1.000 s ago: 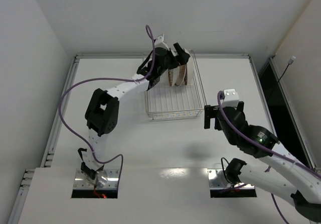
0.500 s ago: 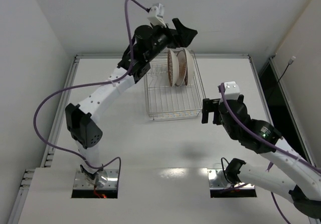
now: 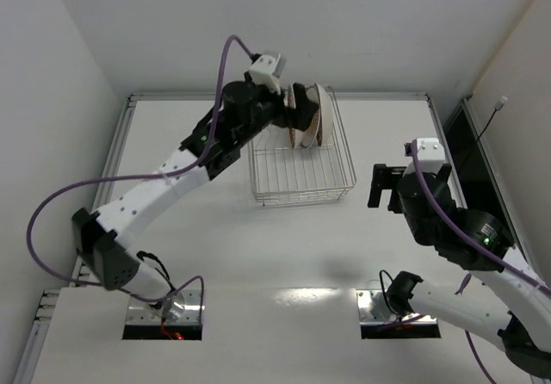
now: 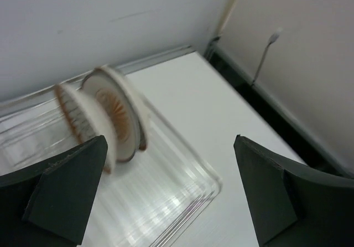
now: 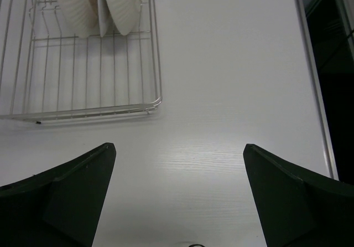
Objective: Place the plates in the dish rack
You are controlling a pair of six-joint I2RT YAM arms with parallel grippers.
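The plates (image 3: 312, 117) stand on edge, close together, at the far end of the dish rack (image 3: 301, 177), a silver wire basket. My left gripper (image 3: 291, 113) hovers just left of them, open and empty. In the left wrist view the blurred plates (image 4: 113, 117) sit behind the left finger, with the rack's corner (image 4: 213, 183) showing in the left gripper (image 4: 171, 194). My right gripper (image 3: 385, 188) is open and empty over bare table to the right of the rack. The right wrist view shows the plates (image 5: 119, 3) and the rack (image 5: 83, 111) ahead of the right gripper (image 5: 180, 189).
A raised rail (image 3: 275, 96) runs along the white table's far edge. A dark gap (image 3: 469, 156) borders its right side. White walls close in at the back and left. The near half of the rack holds nothing.
My left gripper has lifted away from the plates, and the arm has stretched out and swung. My right arm has drawn back to the right, away from the rack.
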